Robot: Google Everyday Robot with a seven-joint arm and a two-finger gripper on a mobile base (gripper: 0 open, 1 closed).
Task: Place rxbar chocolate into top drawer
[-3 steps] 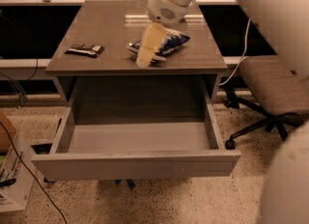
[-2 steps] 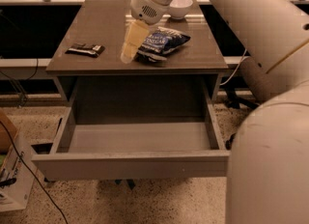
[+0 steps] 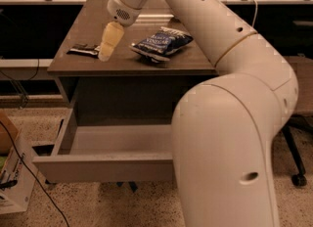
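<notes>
The rxbar chocolate [image 3: 83, 50], a small flat black bar, lies on the left part of the grey table top [image 3: 88, 25]. My gripper [image 3: 108, 42] hangs over the table with its pale tip just right of the bar, partly covering the bar's right end. The top drawer [image 3: 98, 165] stands pulled out below the table, and what shows of its inside is bare. My white arm fills the right side of the view and hides the drawer's right part.
A crinkly blue chip bag [image 3: 162, 43] lies on the table right of the gripper. A cardboard box [image 3: 12, 177] and a black cable sit on the floor at left. An office chair's wheeled base [image 3: 296, 172] stands at right.
My gripper has moved left across the table, from above the chip bag to beside the black bar. The arm now covers more of the right side of the view.
</notes>
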